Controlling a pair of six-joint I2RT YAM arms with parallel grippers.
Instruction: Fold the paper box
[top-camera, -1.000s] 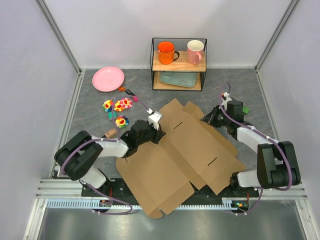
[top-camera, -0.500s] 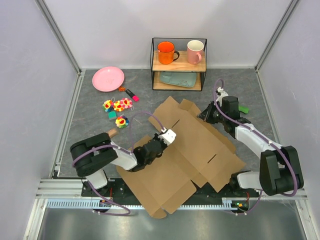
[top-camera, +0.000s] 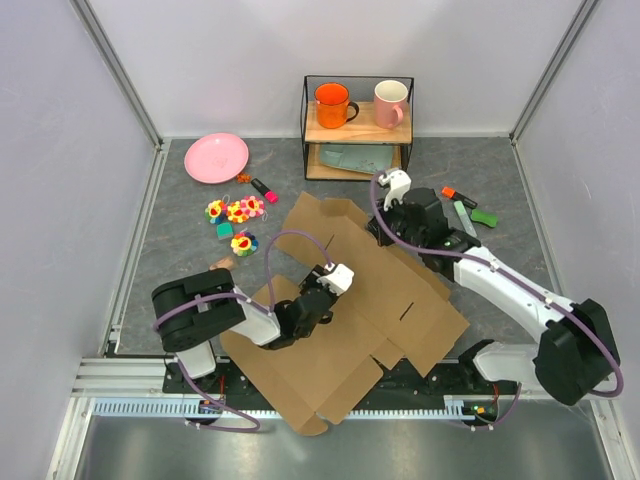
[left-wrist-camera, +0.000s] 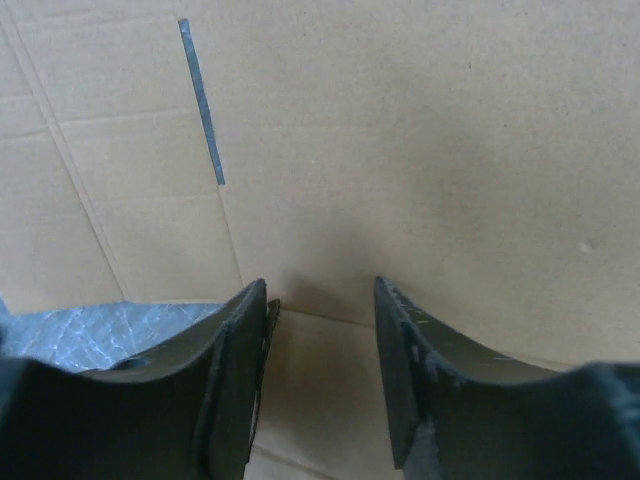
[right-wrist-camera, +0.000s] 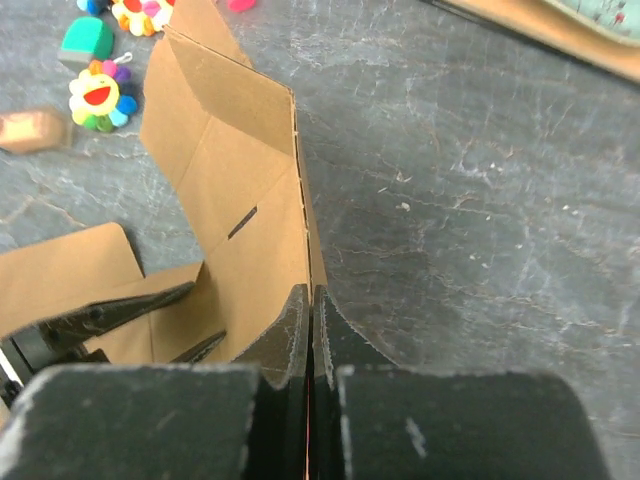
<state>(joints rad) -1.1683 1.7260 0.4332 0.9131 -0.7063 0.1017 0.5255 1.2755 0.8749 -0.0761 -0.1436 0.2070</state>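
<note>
Overhead, the box (top-camera: 400, 295) lies mostly flat on the tabletop (top-camera: 180, 245), near centre. The left gripper (top-camera: 322, 295) sits mid-sheet, the right gripper (top-camera: 385, 228) at its far edge. Left wrist: jaws parted over bare cardboard, grasping nothing. Right wrist: jaws clenched on the edge of a raised flap (right-wrist-camera: 235, 150), which runs straight away from them.

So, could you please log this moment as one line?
left gripper: open over brown corrugated cardboard box | right gripper: shut on box's edge, panel raised
</note>
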